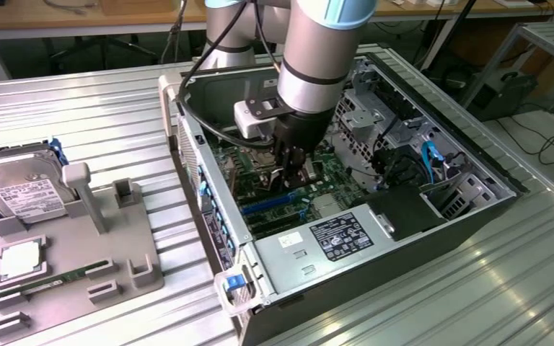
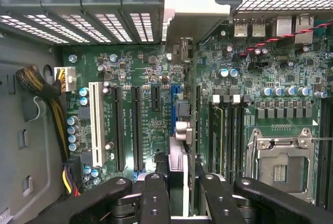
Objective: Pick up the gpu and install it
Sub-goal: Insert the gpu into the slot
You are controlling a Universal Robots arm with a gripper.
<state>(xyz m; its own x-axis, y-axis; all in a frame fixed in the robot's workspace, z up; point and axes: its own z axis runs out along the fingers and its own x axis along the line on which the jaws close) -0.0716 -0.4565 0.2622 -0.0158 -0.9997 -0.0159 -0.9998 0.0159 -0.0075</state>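
Observation:
My gripper (image 1: 294,171) is down inside the open computer case (image 1: 469,155), just above the green motherboard (image 1: 257,180). In the wrist view the gpu (image 2: 178,156) appears edge-on as a thin light grey card between the two black fingers (image 2: 156,198); my gripper (image 2: 183,185) is shut on it. Its silver end bracket (image 2: 195,10) reaches the case's rear slot wall. The card stands in line with the blue expansion slot (image 2: 173,104). Whether it is seated in that slot I cannot tell.
A power supply (image 1: 340,234) fills the case's near corner and a black-and-yellow cable bundle (image 2: 47,99) lies beside the slots. The CPU socket (image 2: 281,166) is nearby. On the exterior view's left, a grey fixture (image 1: 75,267) holds a hard drive (image 1: 22,191) and a RAM stick (image 1: 46,282).

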